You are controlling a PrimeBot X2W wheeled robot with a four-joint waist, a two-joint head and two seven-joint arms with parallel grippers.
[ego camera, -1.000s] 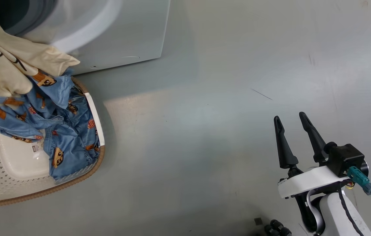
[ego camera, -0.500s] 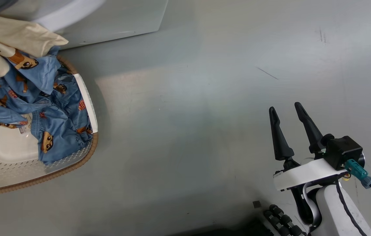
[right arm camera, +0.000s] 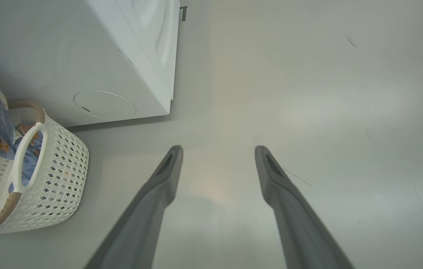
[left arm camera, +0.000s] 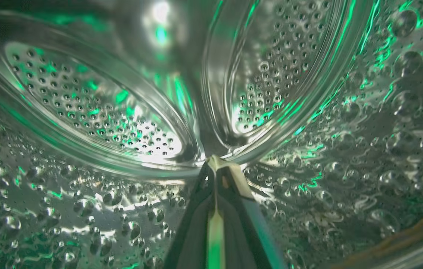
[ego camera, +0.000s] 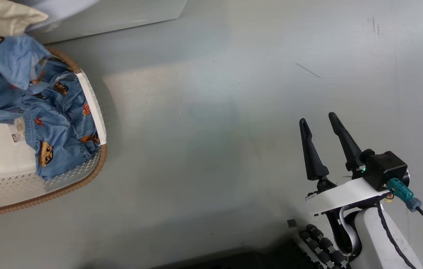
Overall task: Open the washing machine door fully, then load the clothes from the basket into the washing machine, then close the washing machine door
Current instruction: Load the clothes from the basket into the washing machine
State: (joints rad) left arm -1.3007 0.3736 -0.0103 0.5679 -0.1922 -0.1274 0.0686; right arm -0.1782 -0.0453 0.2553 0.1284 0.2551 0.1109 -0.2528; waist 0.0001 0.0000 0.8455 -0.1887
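The left gripper [left arm camera: 215, 162], fingers pinching (as far as I can judge) a cream end of the soft blue cartoon-printed clothes [ego camera: 62, 127], is reaching inside the perforated steel drum [left arm camera: 95, 112] of the big white washing machine [right arm camera: 65, 48]. The rest is trailing from the cream perforated basket [ego camera: 102, 158] at left, so carrying it deep before releasing is wise. The right gripper [ego camera: 317, 118] is hanging spread.

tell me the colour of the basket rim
The basket rim is brown, woven-look; head view shows it best.

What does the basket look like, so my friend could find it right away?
Find the big white washing machine on the grey floor. The basket sits right beside it. Unlike the smooth machine, it has little holes all over, a brown rim and blue cartoon clothes inside.
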